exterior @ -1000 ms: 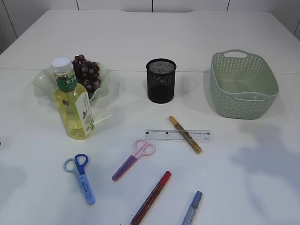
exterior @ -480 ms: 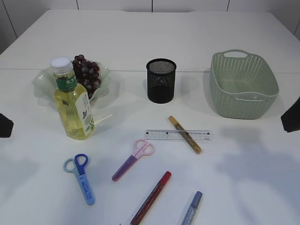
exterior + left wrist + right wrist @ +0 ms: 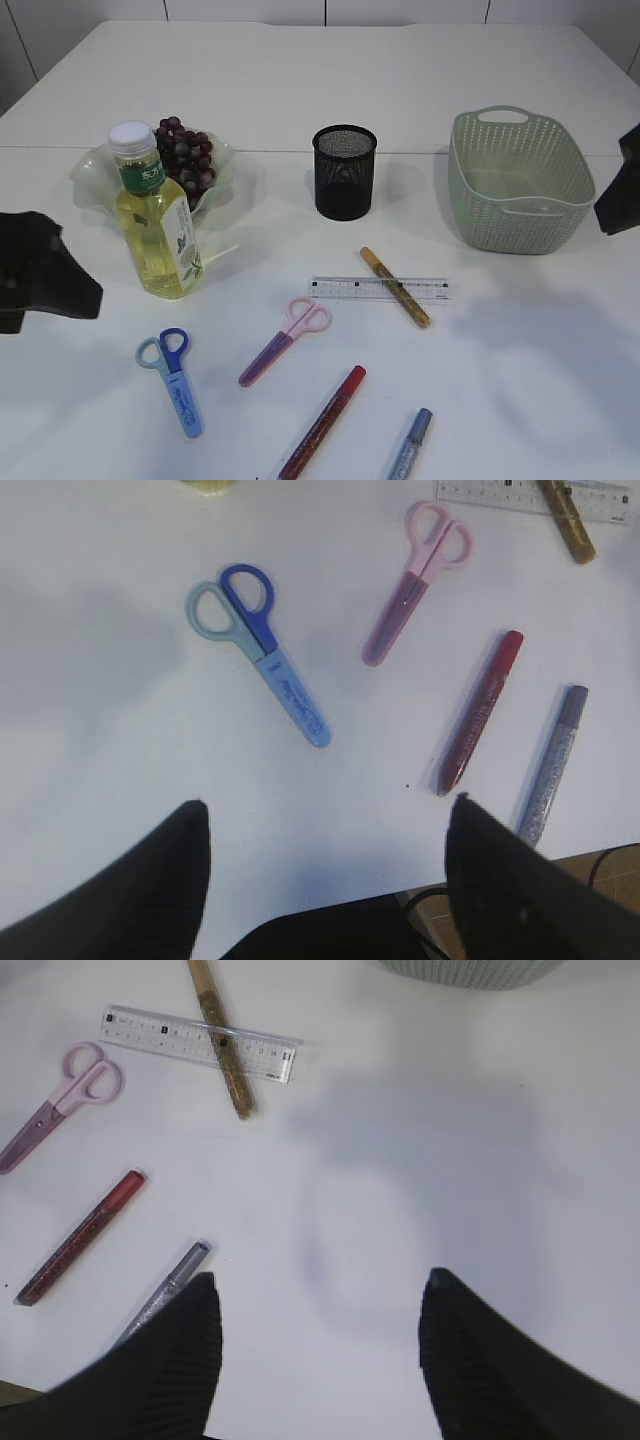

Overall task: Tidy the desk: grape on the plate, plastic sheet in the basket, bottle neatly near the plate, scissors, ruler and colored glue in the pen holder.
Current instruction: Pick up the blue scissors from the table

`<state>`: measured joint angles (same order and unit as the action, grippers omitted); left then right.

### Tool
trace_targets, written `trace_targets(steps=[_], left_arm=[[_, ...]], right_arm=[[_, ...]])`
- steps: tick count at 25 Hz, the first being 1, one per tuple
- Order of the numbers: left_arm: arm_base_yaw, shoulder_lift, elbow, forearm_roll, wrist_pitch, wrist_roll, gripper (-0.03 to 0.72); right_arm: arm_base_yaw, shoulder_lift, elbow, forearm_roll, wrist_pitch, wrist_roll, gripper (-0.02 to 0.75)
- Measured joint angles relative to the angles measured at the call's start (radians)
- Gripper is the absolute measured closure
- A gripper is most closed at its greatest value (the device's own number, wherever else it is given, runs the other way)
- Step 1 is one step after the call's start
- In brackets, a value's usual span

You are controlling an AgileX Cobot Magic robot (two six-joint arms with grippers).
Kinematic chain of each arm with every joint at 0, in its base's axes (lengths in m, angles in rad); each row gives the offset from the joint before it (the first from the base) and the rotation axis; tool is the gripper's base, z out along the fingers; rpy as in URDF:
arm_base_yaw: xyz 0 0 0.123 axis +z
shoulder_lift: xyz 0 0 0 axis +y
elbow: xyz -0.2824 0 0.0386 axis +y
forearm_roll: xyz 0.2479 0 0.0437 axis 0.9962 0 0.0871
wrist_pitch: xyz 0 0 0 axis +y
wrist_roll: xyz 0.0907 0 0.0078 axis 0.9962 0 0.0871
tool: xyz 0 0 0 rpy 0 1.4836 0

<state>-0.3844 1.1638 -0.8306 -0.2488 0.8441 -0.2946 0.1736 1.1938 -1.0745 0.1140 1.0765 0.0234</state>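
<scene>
At the far left edge of the exterior view the left gripper (image 3: 325,830) hangs over the white table (image 3: 300,80); its wrist view shows the two dark fingers (image 3: 165,880) spread wide apart with nothing between them. Just right of it a bottle (image 3: 155,215) of yellow liquid stands upright, directly in front of a pale green wavy plate (image 3: 90,175) that already holds a bunch of dark grapes (image 3: 185,158). Nearer the camera lie blue scissors (image 3: 172,378), then pink scissors (image 3: 286,338), both flat on the table and apart from each other. Behind them, in the middle, a black mesh pen holder (image 3: 344,171) stands upright. In front of it a clear ruler (image 3: 345,288) lies flat with a gold glue stick (image 3: 395,287) crossing over it at a slant. Close to the front edge lie a red glue stick (image 3: 322,421) and a silver one (image 3: 409,445), side by side but not touching. Farther right sits a green woven basket (image 3: 520,215). At the right edge the right gripper (image 3: 315,1335) hovers over bare table, its fingers (image 3: 480,1360) also wide open and holding nothing.
</scene>
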Motion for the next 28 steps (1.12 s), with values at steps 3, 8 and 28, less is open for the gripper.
trace_targets(steps=[3, 8, 28], left_arm=[[-0.117, 0.066, -0.002, 0.103, -0.052, -0.188, 0.18], [-0.223, 0.248, -0.004, 0.283, -0.105, -0.532, 0.191], [-0.223, 0.586, -0.152, 0.323, -0.199, -0.942, 0.193]], right_arm=[[0.0, 0.018, -0.003, 0.0, 0.006, 0.0, 0.248], [0.0, 0.023, -0.005, 0.0, 0.01, -0.004, 0.248], [0.0, 0.023, -0.005, 0.0, 0.029, -0.01, 0.248]])
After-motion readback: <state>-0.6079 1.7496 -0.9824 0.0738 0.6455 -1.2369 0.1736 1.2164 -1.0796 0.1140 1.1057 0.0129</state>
